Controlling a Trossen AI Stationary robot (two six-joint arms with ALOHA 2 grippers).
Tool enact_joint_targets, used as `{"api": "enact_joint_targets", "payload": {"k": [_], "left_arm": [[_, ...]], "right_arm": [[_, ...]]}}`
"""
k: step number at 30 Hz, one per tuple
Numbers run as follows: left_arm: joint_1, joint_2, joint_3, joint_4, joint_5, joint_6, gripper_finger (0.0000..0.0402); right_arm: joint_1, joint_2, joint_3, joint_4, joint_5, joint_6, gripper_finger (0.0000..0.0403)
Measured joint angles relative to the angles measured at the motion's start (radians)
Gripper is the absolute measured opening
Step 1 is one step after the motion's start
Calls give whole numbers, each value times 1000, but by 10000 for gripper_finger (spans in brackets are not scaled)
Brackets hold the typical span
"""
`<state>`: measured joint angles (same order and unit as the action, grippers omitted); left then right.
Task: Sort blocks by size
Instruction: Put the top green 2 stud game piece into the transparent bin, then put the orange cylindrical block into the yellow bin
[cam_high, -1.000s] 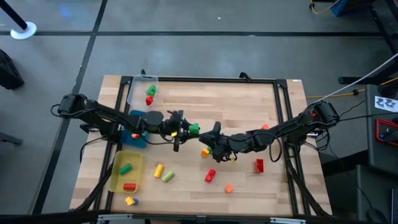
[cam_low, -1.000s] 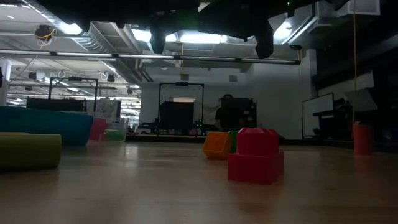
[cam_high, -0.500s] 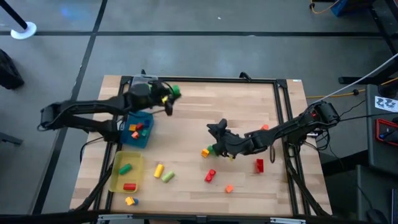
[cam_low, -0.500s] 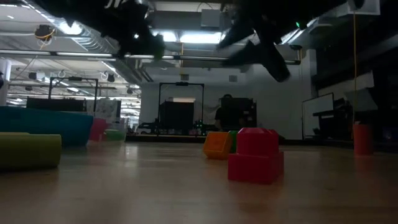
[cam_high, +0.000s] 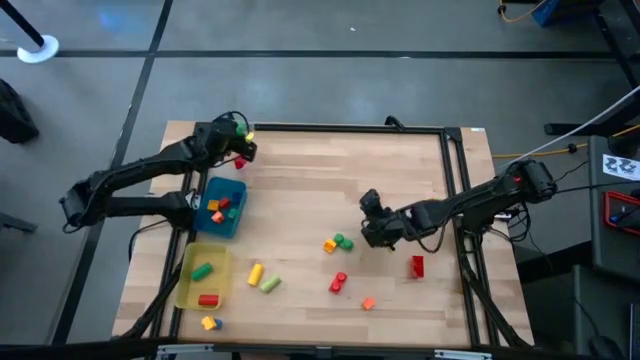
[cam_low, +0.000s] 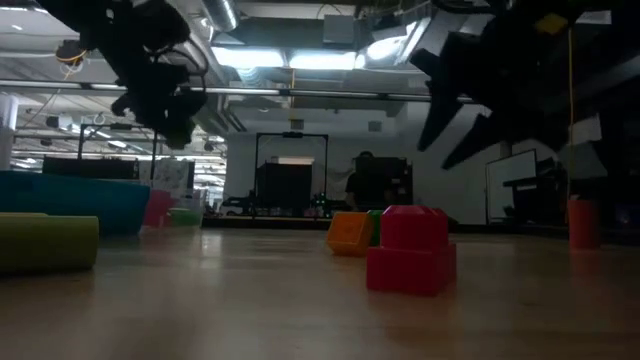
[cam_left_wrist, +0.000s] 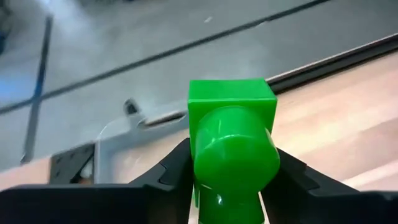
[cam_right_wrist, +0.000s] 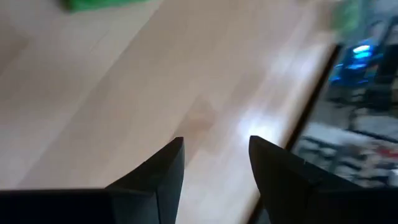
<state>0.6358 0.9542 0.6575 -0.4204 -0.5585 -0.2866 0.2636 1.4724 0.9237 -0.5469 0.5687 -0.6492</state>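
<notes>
My left gripper hangs over the clear tray at the table's far left corner, shut on a green block. A red block lies in that tray. My right gripper stands open and empty above bare wood right of the middle. To its left a green block and an orange block lie side by side on the table. Further blocks are scattered along the near half, among them a red brick and a small red piece. My left gripper pinches the green block's two opposite side faces between its two fingers. The block's round stud faces back toward the wrist. The fingers slant downward, and the block is lifted clear above the far left corner.
A blue tray with several blocks and a yellow tray with a green and a red block stand along the left edge. Yellow and green cylinders lie near the yellow tray. A black frame rims the table. A person shows far behind.
My left gripper has swung from the table's middle toward the far left corner, carrying the green block over the clear tray. My right gripper has drawn back toward the right edge and tipped, and a green block now lies beside the orange one where it stood.
</notes>
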Motion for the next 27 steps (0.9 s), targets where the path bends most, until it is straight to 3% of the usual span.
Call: {"api": "enact_joint_targets", "payload": {"k": [8,14,21,27], "left_arm": [[77,55,0,-76,1,-21,183],[106,109,0,-70,5,-88,214],[107,144,0,-66,13,-94,220],[107,145,0,-66,12,-95,221]], "right_arm": [[-108,-140,0,-226,-84,78,182],[-230,-233,0,-375,-321,164,182],[-349,-258,0,-605,-350,339,182],[-430,-258,-3,-684,-457,368,182]]}}
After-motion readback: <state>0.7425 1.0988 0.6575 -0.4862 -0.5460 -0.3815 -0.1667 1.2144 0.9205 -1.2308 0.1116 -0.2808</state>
